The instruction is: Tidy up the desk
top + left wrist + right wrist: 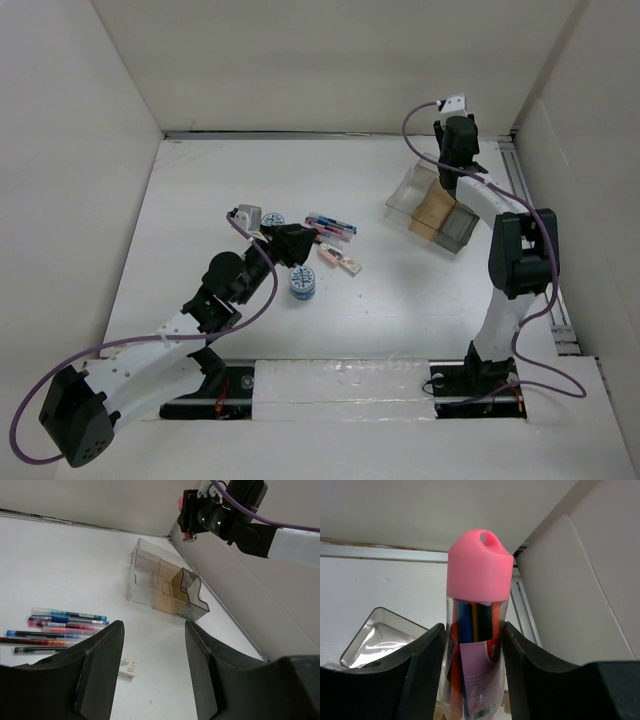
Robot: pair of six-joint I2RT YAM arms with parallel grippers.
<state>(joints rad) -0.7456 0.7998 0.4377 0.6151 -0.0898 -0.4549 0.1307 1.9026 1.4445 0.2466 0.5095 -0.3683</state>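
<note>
The desk [400, 310] is a flat white tabletop. My right gripper [472, 635] is shut on a clear tube of coloured pens with a pink cap [479, 570]. It holds the tube upright above the far end of the clear compartmented tray [435, 210]. In the top view the right gripper [455, 150] is at the back right. My left gripper [154, 675] is open and empty above the desk. In the top view the left gripper [298, 243] is beside several loose pens [330, 225].
The pens [55, 627] lie to the left of my left fingers, and a small white eraser [127, 668] lies between them. Two round tubs [302, 283] [272, 219] and small erasers [340, 262] lie mid-desk. A metal rail [530, 200] runs along the right edge. The tray [165, 585] is by the right panel.
</note>
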